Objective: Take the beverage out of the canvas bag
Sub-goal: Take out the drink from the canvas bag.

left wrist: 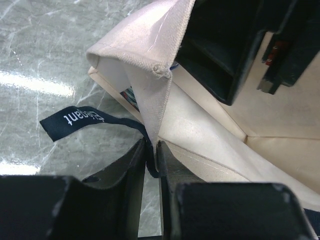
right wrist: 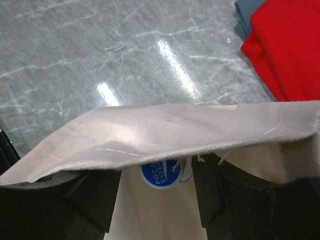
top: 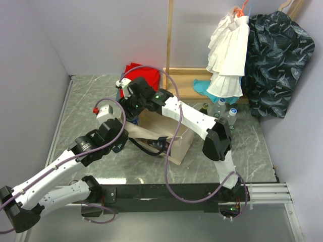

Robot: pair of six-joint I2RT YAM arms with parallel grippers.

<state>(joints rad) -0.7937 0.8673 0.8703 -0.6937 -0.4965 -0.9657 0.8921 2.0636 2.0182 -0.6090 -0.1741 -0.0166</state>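
The beige canvas bag [top: 180, 142] stands mid-table with its mouth open. My left gripper [top: 121, 138] is shut on the bag's rim at a corner seam, pinching the fabric and the navy strap [left wrist: 75, 119] between its jaws [left wrist: 152, 155]. My right gripper [top: 131, 112] reaches down into the bag's mouth. In the right wrist view it [right wrist: 156, 197] is open just under the canvas rim [right wrist: 165, 130]. The blue cap of the beverage bottle [right wrist: 159, 175], printed Pocari Sweat, sits between the fingers, untouched. The rest of the bottle is hidden.
A red folded cloth [top: 141, 73] lies behind the bag and also shows in the right wrist view [right wrist: 290, 45]. Several bottles [top: 224, 108] stand at the back right. White and dark garments [top: 229, 50] hang on a wooden rack.
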